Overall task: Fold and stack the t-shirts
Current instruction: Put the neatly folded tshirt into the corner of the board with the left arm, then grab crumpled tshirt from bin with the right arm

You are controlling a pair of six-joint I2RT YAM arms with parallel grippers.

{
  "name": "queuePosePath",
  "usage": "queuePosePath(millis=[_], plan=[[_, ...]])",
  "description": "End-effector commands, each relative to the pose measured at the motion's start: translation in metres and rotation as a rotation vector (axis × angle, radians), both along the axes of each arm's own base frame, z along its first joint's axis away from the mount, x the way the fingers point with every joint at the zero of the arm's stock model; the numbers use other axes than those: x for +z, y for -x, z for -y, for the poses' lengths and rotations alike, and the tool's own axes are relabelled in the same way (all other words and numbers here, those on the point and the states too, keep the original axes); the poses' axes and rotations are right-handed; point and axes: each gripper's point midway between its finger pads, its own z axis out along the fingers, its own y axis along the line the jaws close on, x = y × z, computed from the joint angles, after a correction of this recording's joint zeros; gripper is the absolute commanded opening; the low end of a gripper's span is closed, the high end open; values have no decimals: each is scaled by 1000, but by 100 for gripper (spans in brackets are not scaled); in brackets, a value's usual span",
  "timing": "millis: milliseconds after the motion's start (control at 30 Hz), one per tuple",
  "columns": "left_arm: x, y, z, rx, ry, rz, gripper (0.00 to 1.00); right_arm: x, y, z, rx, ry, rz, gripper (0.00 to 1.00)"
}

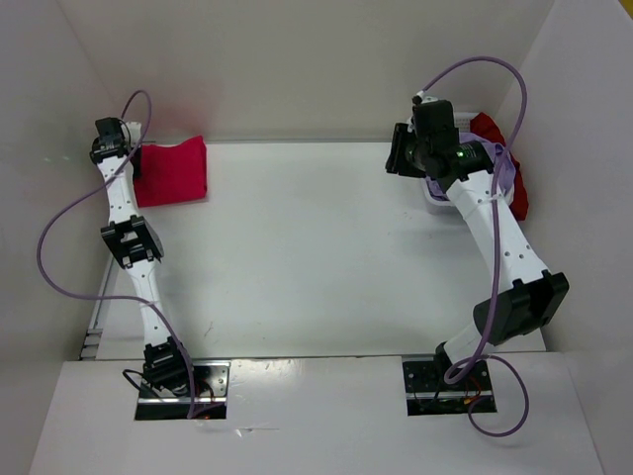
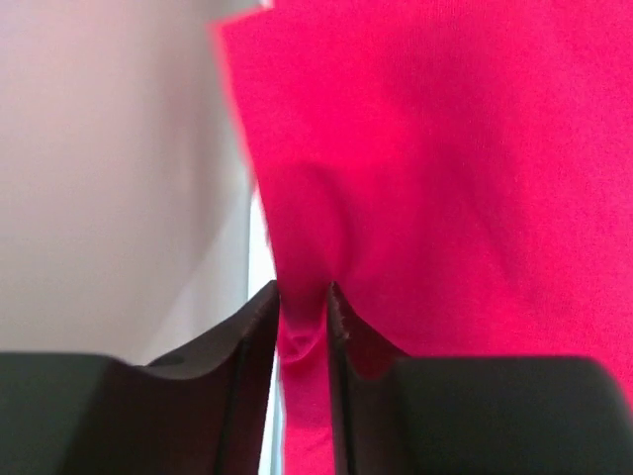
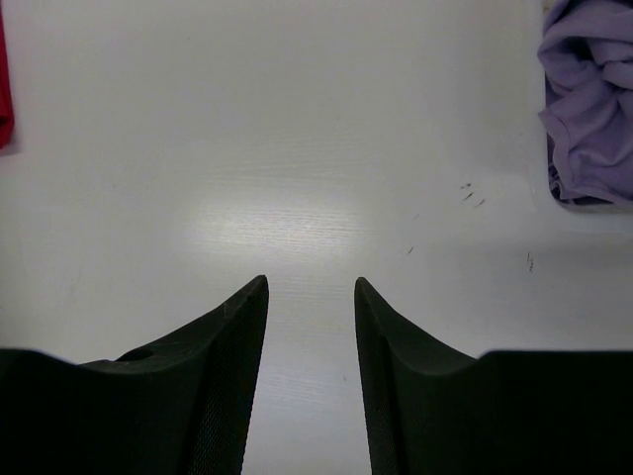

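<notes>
A folded magenta-pink t-shirt [image 1: 173, 173] lies at the table's far left, and its cloth fills the left wrist view [image 2: 445, 148]. My left gripper [image 1: 134, 158] is at its left edge, its jaws [image 2: 303, 287] slightly parted with a loose fold of the pink cloth between them. My right gripper [image 1: 404, 158] hovers open over bare table [image 3: 311, 282] at the far right and holds nothing. A crumpled lavender t-shirt [image 3: 591, 99] lies to its right in a basket. A dark red t-shirt [image 1: 516, 193] hangs at the basket's far side. The cream white t-shirt is out of view.
The white basket [image 1: 435, 196] stands at the table's far right edge, partly under my right arm. White walls close in the table at the back and both sides. The pink t-shirt's edge [image 3: 3, 89] shows at the far left of the right wrist view.
</notes>
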Motion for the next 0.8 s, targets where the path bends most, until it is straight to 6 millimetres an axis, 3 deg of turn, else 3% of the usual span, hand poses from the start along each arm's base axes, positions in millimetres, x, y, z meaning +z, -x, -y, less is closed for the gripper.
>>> queuePosePath(millis=[0,233,300,400,433,500,533,567,633,667,733,767], plan=[[27,-6,-19,51,-84,68,35,17,2,-4,24,2,35,46],[60,-11,-17,36,-92,130,50,22,4,-3,24,2,36,48],[76,-13,-6,19,-80,154,53,26,3,-2,15,5,47,50],[107,-13,18,-58,-25,192,58,33,-5,17,-66,49,69,59],[129,-17,41,-131,18,237,61,43,-10,37,-144,60,98,63],[149,-16,72,-222,68,259,63,31,-22,63,-228,83,58,71],[172,-14,88,-265,82,290,64,35,-29,77,-275,68,59,74],[181,-14,121,-360,125,295,64,21,-41,105,-351,71,19,77],[211,-7,160,-482,135,324,65,16,-50,134,-427,66,-9,81],[216,-3,205,-591,175,314,68,11,-54,160,-487,75,-20,86],[234,6,248,-713,170,323,69,-19,-65,186,-552,110,-97,96],[231,12,291,-810,215,303,70,-31,-68,206,-581,95,-125,96]])
